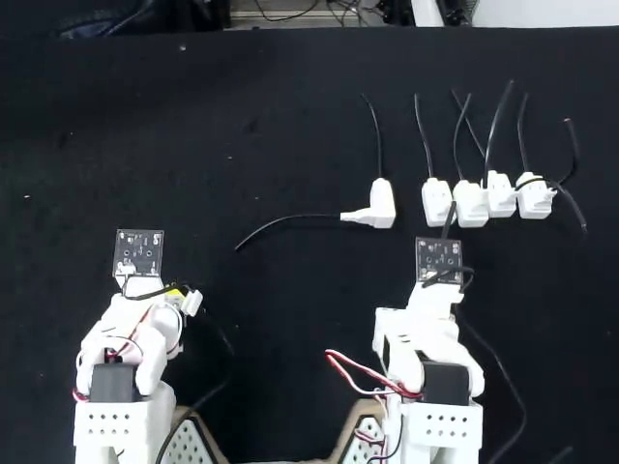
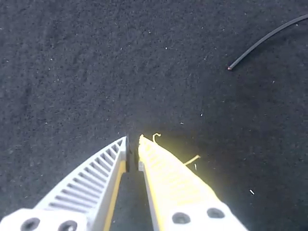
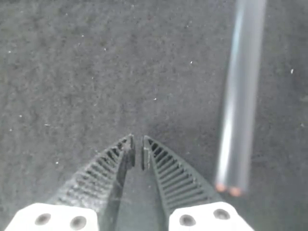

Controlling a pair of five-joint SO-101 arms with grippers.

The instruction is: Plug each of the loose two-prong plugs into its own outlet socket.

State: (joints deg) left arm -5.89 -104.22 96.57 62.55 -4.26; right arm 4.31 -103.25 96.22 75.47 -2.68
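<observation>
Both arms are parked along the bottom of the high view, left arm (image 1: 131, 338) at lower left and right arm (image 1: 430, 333) right of centre. We see the left gripper (image 2: 133, 139) with its white and yellow fingers pressed together and nothing between them, over the black table (image 2: 96, 72). A black cord end (image 2: 264, 41) sits in the upper right of that view. The right gripper (image 3: 137, 139) is closed up too and pinches nothing. A blurry cord (image 3: 238, 96) with two coppery tips lies just beside it.

The plug stuff is all in the upper right of the high view. One white plug (image 1: 368, 218), cord running left, touches a second white piece (image 1: 384, 197). Right of that is a row (image 1: 471, 203) of four white pieces side by side, cords heading up. We can't tell which of those are plugs and which are sockets.
</observation>
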